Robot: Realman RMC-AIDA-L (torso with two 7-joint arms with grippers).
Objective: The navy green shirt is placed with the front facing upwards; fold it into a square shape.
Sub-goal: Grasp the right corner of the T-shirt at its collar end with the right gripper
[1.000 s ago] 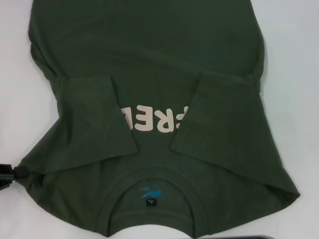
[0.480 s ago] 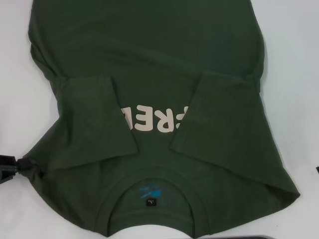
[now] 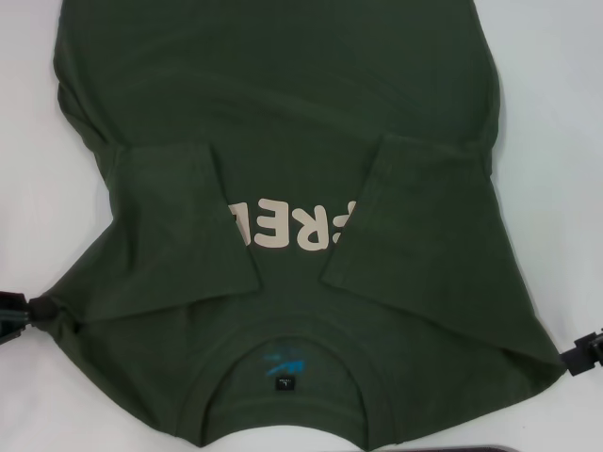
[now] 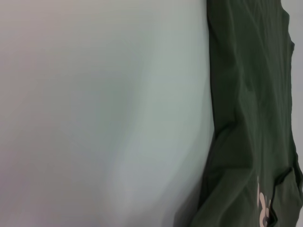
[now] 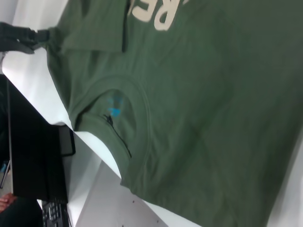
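Observation:
The navy green shirt [image 3: 283,113] lies front up on the white table, neck toward me. Both sleeves are folded inward over the cream letters [image 3: 292,228], and a blue and black label [image 3: 284,375] shows inside the collar. My left gripper [image 3: 38,314] is at the shirt's near left shoulder corner, shut on a bunched bit of fabric. The right wrist view shows the same gripper [image 5: 40,34] pinching that corner. My right gripper [image 3: 577,356] pokes in at the right edge, just beside the near right shoulder corner. The left wrist view shows the shirt's body and part of the letters.
White table [image 3: 556,141] surrounds the shirt on both sides. A dark object [image 3: 490,448] sits at the near edge. Past the table edge, the right wrist view shows a black surface [image 5: 33,156] and a keyboard [image 5: 54,213].
My right gripper has come into view at the right edge beside the shoulder corner. The left gripper has shifted slightly and the fabric at its tip is more bunched.

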